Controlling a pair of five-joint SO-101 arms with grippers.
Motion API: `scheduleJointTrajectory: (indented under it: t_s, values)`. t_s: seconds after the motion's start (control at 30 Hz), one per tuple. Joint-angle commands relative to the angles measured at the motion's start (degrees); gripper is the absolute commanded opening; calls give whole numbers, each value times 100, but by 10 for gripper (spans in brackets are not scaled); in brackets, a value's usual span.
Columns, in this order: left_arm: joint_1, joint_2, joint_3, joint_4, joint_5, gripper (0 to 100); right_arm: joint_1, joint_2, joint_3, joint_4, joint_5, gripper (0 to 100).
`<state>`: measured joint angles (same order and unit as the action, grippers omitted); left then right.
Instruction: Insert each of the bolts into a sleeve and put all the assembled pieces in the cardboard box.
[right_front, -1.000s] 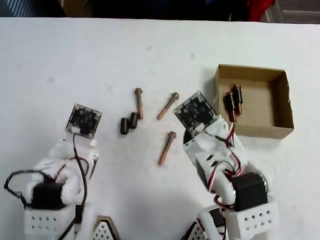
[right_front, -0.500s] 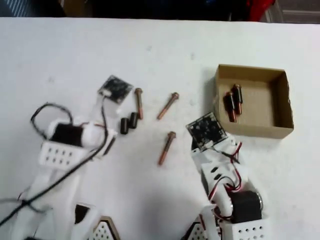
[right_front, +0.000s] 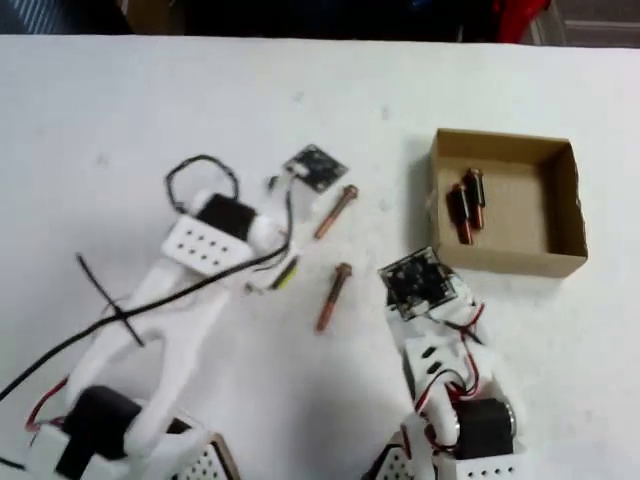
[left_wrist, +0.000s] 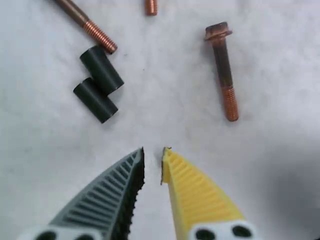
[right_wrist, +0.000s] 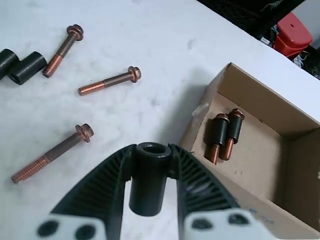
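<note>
Two finished pieces lie in the cardboard box. Beside the box, our right end effector pinches a sleeve. Farther off, our left end effector hangs slightly spread, empty. Next we should grab a bolt for that sleeve.

Bright even light, soft shadows

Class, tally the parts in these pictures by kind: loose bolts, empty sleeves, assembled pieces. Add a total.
Loose bolts: 3
Empty sleeves: 3, one in the right gripper
Assembled pieces in the cardboard box: 2
Total: 8
</note>
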<state>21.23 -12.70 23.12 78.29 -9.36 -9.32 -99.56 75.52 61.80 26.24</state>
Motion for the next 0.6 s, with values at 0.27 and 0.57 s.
scheduleJointTrajectory:
  t_s: [0.27, 0.57]
  values:
    - [919, 1297, -1292, 18, 1538, 98, 312, -356, 369, -163, -26, 16]
    - [998, 2905, -2426, 18, 2505, 98, 312, -356, 387, -163, -26, 16]
